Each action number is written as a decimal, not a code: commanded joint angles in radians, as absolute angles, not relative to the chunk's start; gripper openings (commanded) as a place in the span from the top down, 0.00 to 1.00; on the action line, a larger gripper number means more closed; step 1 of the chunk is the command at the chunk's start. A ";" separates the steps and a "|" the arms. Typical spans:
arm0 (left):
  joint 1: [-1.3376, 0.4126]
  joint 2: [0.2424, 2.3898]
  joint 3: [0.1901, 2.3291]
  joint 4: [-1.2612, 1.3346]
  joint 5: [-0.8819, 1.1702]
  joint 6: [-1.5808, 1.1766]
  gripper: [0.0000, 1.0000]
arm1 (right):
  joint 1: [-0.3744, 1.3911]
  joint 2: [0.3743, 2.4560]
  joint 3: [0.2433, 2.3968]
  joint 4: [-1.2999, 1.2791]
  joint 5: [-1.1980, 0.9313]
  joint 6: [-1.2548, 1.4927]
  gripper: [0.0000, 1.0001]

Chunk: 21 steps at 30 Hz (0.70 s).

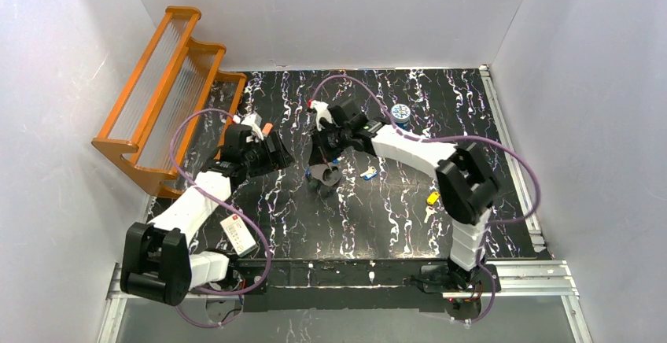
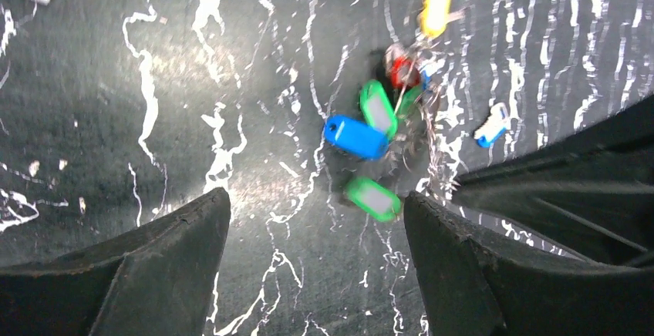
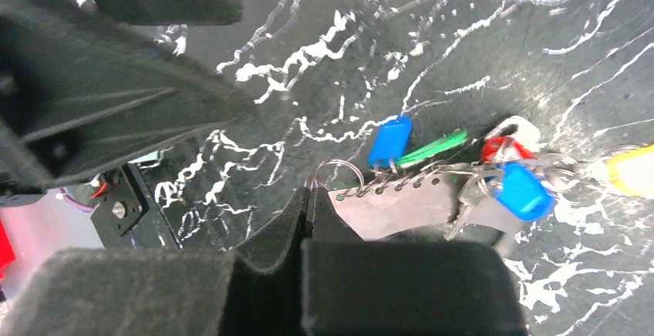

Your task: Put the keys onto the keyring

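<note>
My right gripper (image 3: 308, 194) is shut, pinching a thin wire ring (image 3: 336, 174) at the end of a key bunch. The bunch carries a grey leather fob (image 3: 393, 211) and keys with blue (image 3: 389, 140), green (image 3: 433, 149), red (image 3: 500, 149) and blue (image 3: 524, 192) heads. A pale keyring loop (image 3: 520, 127) shows partly behind the red one. In the top view the bunch (image 1: 326, 175) lies just below the right gripper (image 1: 324, 162). My left gripper (image 2: 316, 201) is open, facing the bunch: a green key (image 2: 372, 199) lies near its right fingertip (image 2: 432, 220).
A loose blue key (image 1: 368, 172) and a yellow key (image 1: 432, 197) lie on the black marbled table to the right. A small blue tin (image 1: 400, 112) sits at the back. An orange rack (image 1: 169, 91) stands at the back left and a white card (image 1: 238, 234) near the left arm.
</note>
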<state>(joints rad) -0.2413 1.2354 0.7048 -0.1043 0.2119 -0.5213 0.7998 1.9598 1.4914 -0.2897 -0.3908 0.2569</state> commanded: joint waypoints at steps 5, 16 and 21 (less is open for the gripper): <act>-0.236 1.136 0.781 -0.057 0.340 -0.423 0.18 | 0.803 1.706 1.337 0.020 -0.417 0.226 0.99; -0.236 1.086 0.788 0.079 0.578 -0.424 0.18 | 0.788 1.648 1.321 0.026 -0.436 0.261 0.99; -0.236 1.075 0.789 0.108 0.625 -0.417 0.19 | 0.787 1.601 1.259 0.079 -0.423 0.210 0.99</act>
<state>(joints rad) -0.2413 1.1069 0.7567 0.0650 0.5392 -0.4385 0.7940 1.6878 1.2915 -0.0326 -0.4171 0.2493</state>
